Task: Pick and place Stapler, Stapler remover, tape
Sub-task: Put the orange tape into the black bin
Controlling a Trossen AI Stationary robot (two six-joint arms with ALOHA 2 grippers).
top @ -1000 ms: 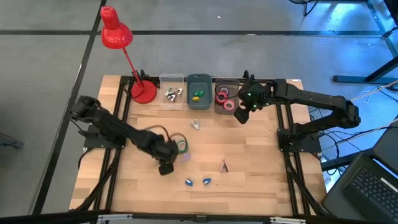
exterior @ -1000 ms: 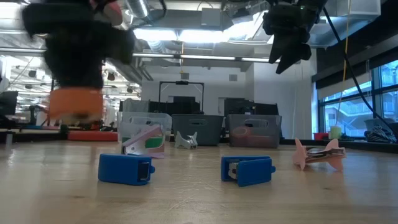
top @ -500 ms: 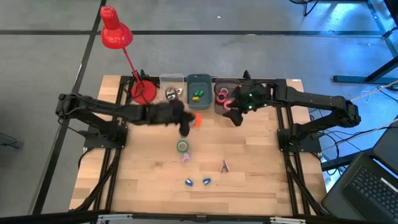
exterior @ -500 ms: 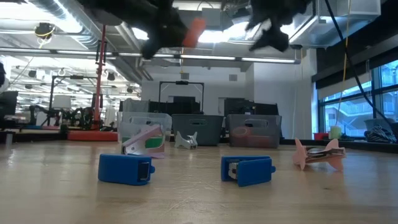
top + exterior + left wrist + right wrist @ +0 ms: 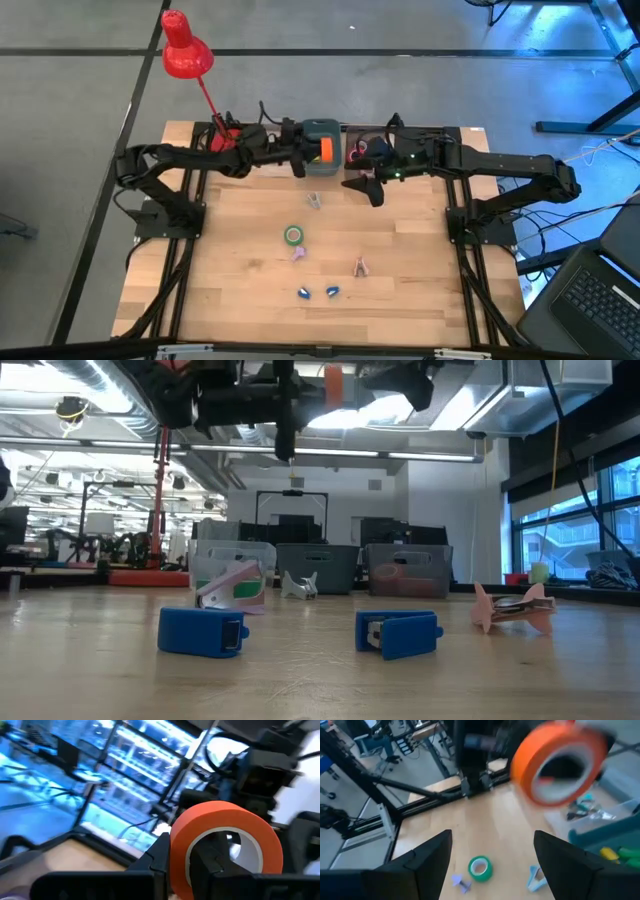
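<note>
Left gripper [image 5: 318,152] is raised above the far edge of the table [image 5: 400,300], over the grey bin [image 5: 322,128], its fingers clamped on an orange tape roll [image 5: 323,151]. In the left wrist view the roll [image 5: 225,847] sits upright between the dark fingers [image 5: 155,855], its pale core facing the camera. In the low view the roll [image 5: 333,384] hangs high above the table surface.

Right gripper [image 5: 365,185] is also off the table, just beside the left gripper and in front of the dark bin [image 5: 362,150] holding pink and red tape rolls. Its fingers [image 5: 427,855] stand wide apart with nothing between them. The right wrist view looks past them to the orange roll [image 5: 557,762] held by the other arm.

On the table: a green tape roll [image 5: 293,235] near the centre, a small purple piece [image 5: 297,254] just beside it, a silver staple remover [image 5: 314,201] closer to the bins, a pink staple remover [image 5: 360,266] to the right, and two blue staplers [image 5: 317,292] near the front edge. A clear bin [image 5: 275,132] stands beside the grey one. A red desk lamp [image 5: 185,50] stands at the far left corner.
</note>
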